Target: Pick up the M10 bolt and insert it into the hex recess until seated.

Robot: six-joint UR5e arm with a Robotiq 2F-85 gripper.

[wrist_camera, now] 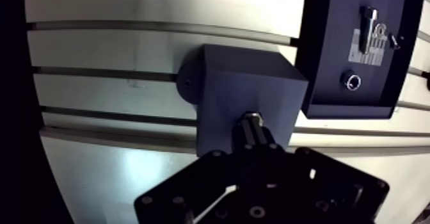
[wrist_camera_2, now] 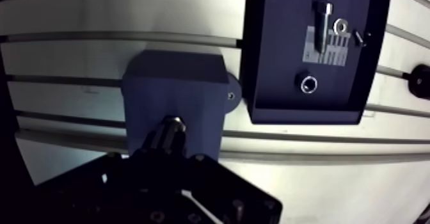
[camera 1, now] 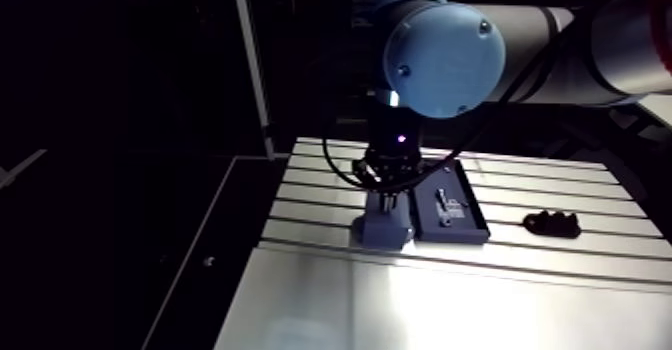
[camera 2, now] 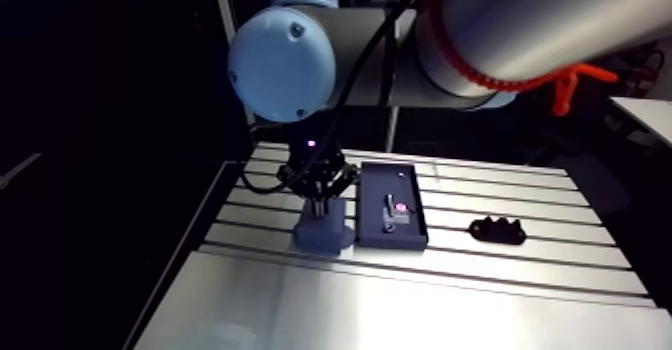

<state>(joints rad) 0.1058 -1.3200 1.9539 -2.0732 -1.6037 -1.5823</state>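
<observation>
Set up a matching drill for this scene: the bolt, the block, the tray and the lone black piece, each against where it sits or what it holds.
Things:
1. M10 bolt
2. grey block
3. dark tray
4. black part

Places or states:
A. holds small metal hardware
B. gripped in the claw, its end at the block
C. alone on the table, beyond the tray
D. right under the claw, beside the tray

Pairs: 1-B; 2-D; 3-A; 4-C

tray [wrist_camera_2: 275, 47] holds screw [wrist_camera_2: 322, 23], washer [wrist_camera_2: 341, 27] | black piece [camera 2: 498, 231] well apart on table [camera 2: 350, 304]
</observation>
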